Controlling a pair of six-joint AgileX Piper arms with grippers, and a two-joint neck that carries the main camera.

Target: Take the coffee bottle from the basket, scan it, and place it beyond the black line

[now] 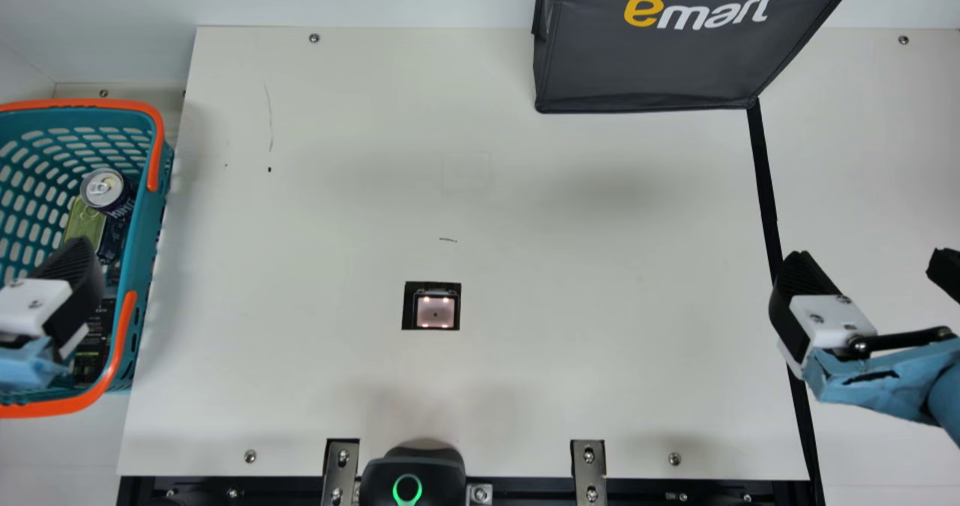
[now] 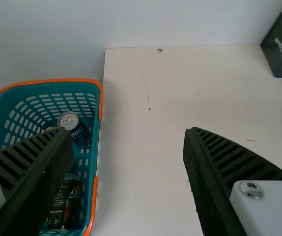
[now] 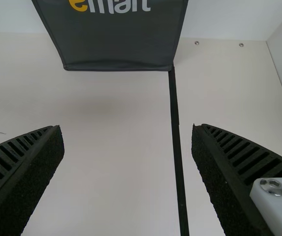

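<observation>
The left gripper (image 2: 125, 132), fingers parted and empty, hangs at the basket (image 1: 82, 103), nearer than the right gripper (image 3: 127, 129) to what appears to be the coffee bottle (image 2: 62, 206). The bottle lies inside, its long axis seemingly along the table-side wall, calling for a crosswise grasp.

The table (image 1: 337, 221) between basket (image 1: 150, 214) and black line (image 1: 765, 184) offers passage, 1 bag (image 1: 645, 67) blocking part of its far edge.

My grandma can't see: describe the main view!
A teal basket holding a can stands at left, partly hidden by the left gripper. A cream table has a lit square; toward the right, a dark bag, black line and open right gripper.
</observation>
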